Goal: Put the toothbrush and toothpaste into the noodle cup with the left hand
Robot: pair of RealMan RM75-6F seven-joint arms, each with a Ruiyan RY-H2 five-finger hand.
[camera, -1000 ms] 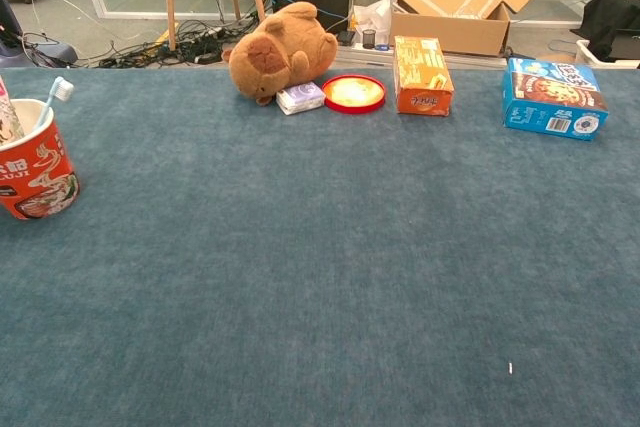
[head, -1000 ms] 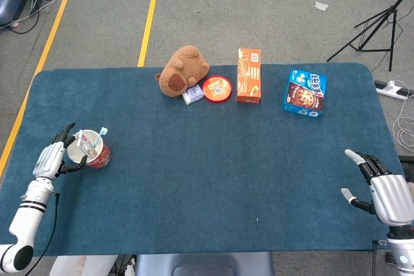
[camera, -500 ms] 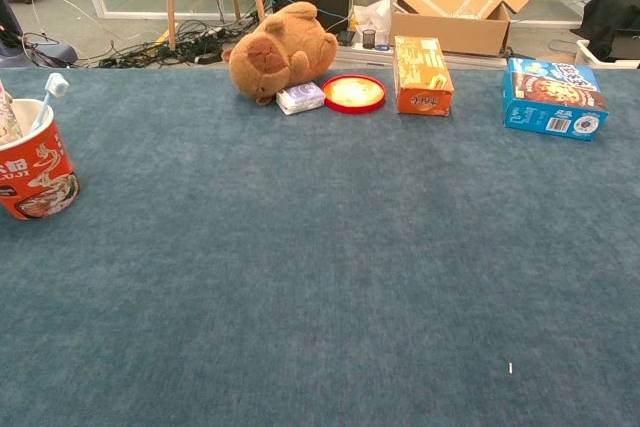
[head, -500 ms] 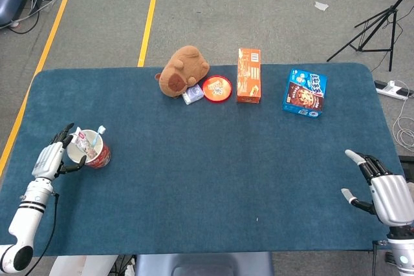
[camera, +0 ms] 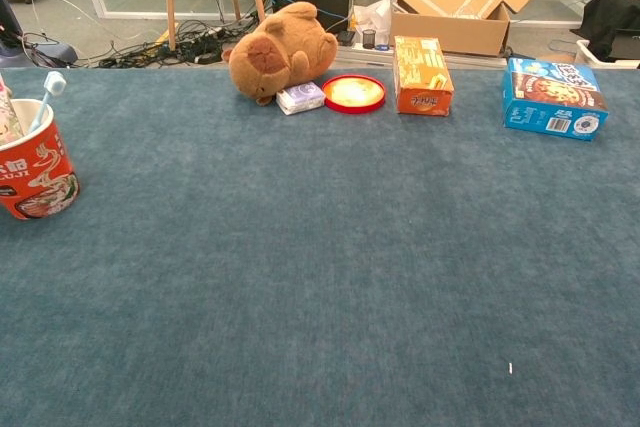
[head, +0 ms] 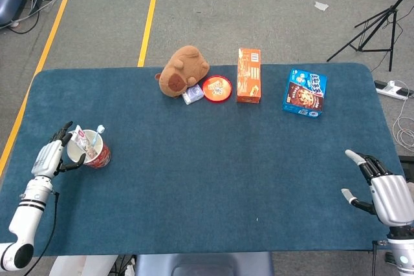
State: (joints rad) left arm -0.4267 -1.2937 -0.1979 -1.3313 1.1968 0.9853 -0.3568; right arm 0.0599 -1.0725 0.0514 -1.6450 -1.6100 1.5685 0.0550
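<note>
The red noodle cup point(head: 92, 150) point(camera: 32, 173) stands upright near the table's left edge. A toothbrush point(head: 98, 134) point(camera: 47, 92) and a toothpaste tube point(head: 82, 139) point(camera: 6, 115) stick up out of it. My left hand point(head: 53, 155) is just left of the cup, fingers and thumb reaching around it. My right hand point(head: 381, 189) hovers above the table's right front corner, fingers apart and empty. Neither hand shows in the chest view.
Along the far edge lie a brown plush toy point(head: 183, 70), a small pale packet point(head: 193, 95), a red round lid point(head: 217, 88), an orange box point(head: 249, 75) and a blue cookie box point(head: 305, 92). Blue cloth covers the table point(head: 213, 179).
My left hand has drawn back a little to the left, away from the cup. The toothbrush has tilted slightly more upright in the cup. The right hand has not moved.
</note>
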